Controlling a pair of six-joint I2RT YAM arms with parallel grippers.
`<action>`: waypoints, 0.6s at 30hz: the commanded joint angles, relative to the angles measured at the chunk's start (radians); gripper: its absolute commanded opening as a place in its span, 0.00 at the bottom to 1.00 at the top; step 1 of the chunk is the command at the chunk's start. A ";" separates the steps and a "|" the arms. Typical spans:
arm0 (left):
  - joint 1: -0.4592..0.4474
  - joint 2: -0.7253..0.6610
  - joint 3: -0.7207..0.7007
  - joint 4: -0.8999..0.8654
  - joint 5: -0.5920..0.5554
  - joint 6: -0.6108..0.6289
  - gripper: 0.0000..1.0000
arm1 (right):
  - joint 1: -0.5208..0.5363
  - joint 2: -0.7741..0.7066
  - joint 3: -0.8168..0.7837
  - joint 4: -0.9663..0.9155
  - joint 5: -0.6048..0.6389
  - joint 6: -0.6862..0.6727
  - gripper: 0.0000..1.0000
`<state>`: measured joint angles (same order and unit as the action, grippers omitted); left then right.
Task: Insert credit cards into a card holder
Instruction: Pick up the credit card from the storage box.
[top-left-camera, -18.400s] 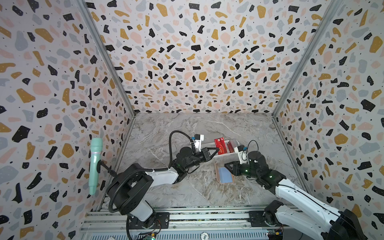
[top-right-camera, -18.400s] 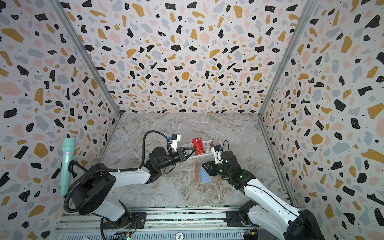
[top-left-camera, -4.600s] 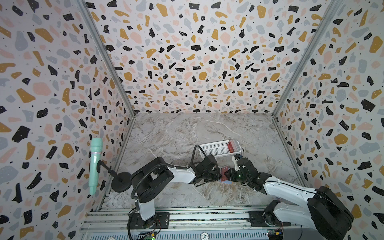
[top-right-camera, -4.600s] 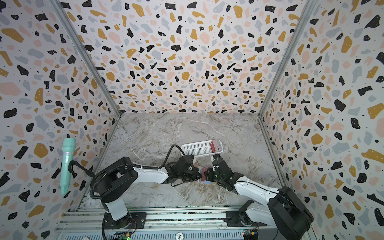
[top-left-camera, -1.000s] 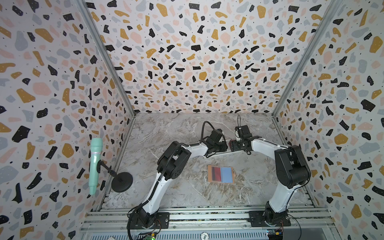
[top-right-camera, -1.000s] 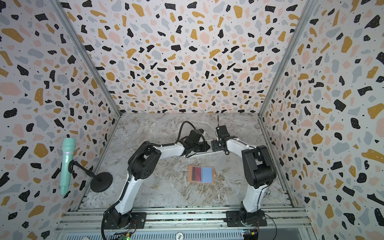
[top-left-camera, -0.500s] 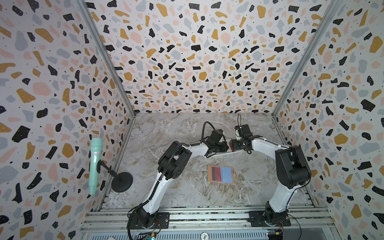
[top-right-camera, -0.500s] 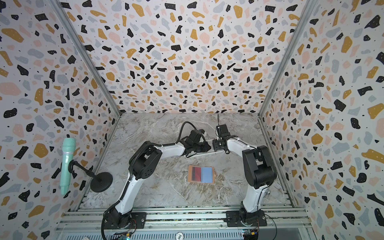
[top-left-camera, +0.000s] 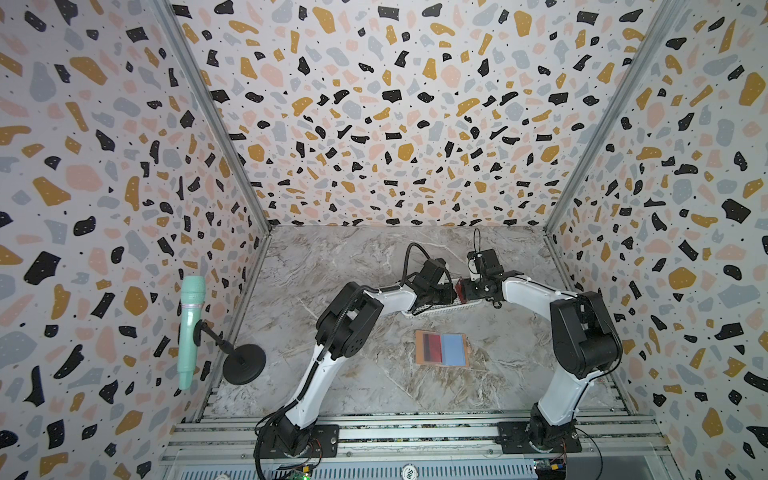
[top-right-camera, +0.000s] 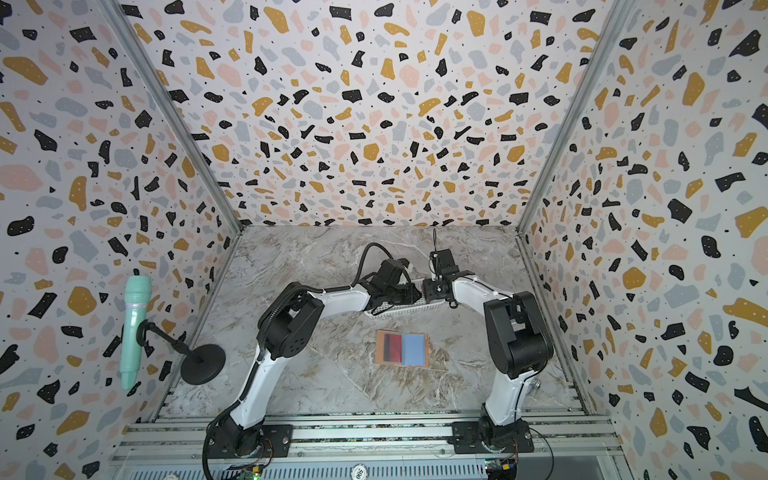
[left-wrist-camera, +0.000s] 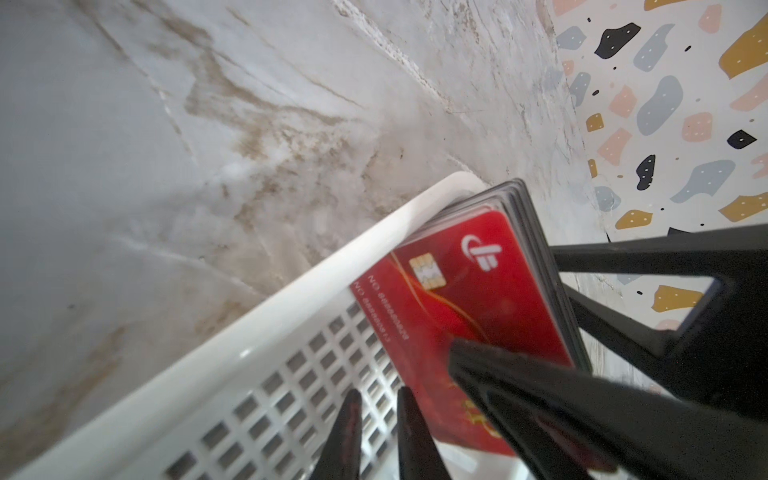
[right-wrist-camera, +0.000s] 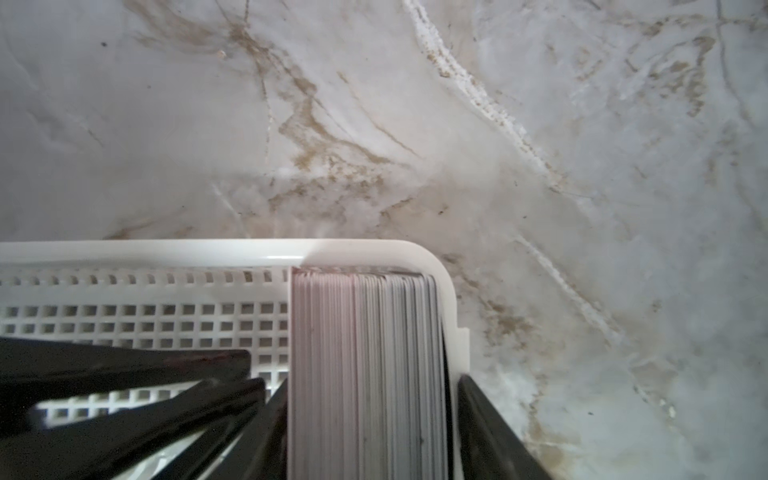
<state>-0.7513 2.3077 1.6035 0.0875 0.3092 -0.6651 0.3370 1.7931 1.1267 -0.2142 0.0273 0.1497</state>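
At the far left we see a mint-green microphone clipped to a black stand by the wall. Next comes the left arm, reaching over the marble counter to the white slotted basket, which lies well back from the arm bases. The left pincer is inside the basket above its perforated floor. Its jaws stand only a sliver apart, and we see nothing between them. In front of the basket, nearer the bases and well apart from both arms, the card holder lies opened flat on the counter in both top views. It has a tan border, with dark and red bands in its left half and pale blue in its right. At the basket's right end the credit cards stand on edge as a packed stack against the end wall. The frontmost card is red with a chip and a white logo. The right pincer straddles that stack. One finger sits inside the basket against the stack's face, and the other sits outside the end wall. We cannot tell whether the jaws squeeze or merely flank. Farthest right is the right arm.
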 joint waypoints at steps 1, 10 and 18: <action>0.008 -0.039 -0.007 0.000 0.005 0.019 0.19 | 0.040 -0.032 -0.016 -0.021 -0.033 0.028 0.58; 0.012 -0.039 -0.037 0.018 0.005 0.006 0.19 | 0.069 -0.027 -0.019 -0.015 -0.028 0.051 0.58; 0.012 -0.030 -0.043 0.031 0.014 0.001 0.19 | 0.069 -0.071 -0.012 -0.033 -0.025 0.053 0.70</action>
<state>-0.7353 2.3024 1.5768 0.0975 0.3088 -0.6662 0.3885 1.7874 1.1206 -0.2077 0.0368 0.1925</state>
